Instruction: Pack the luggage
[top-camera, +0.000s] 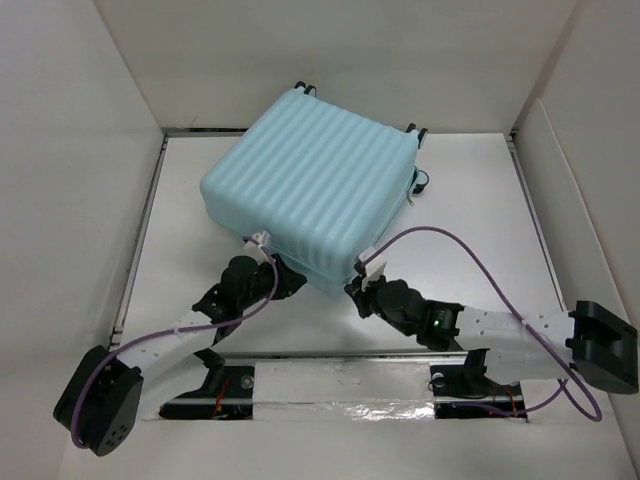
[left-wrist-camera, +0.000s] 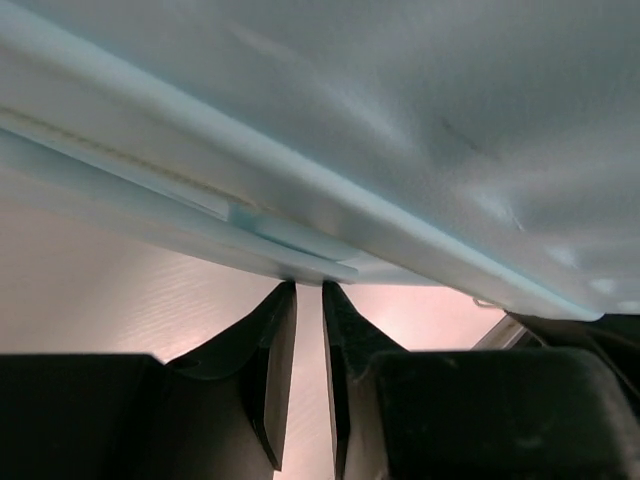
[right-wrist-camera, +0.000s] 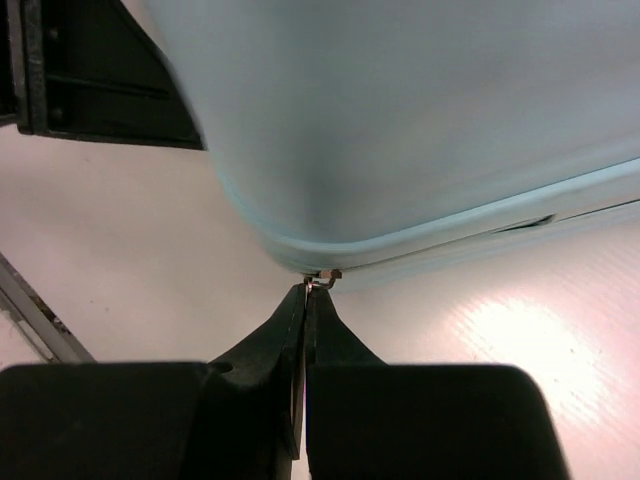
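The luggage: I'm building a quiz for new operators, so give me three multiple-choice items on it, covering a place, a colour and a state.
1. Where on the luggage are the left gripper and right gripper?
A its near edge
B its far edge
C the middle of its top

2. What colour is the shell?
A red
B pale aqua
C black

3. The luggage is:
A open, lining showing
B closed, lying flat
C upright on its wheels

Answers:
1 A, both wrist views show fingertips at the near seam.
2 B, every view shows that tint.
3 B, the top view shows the ribbed shell facing up.
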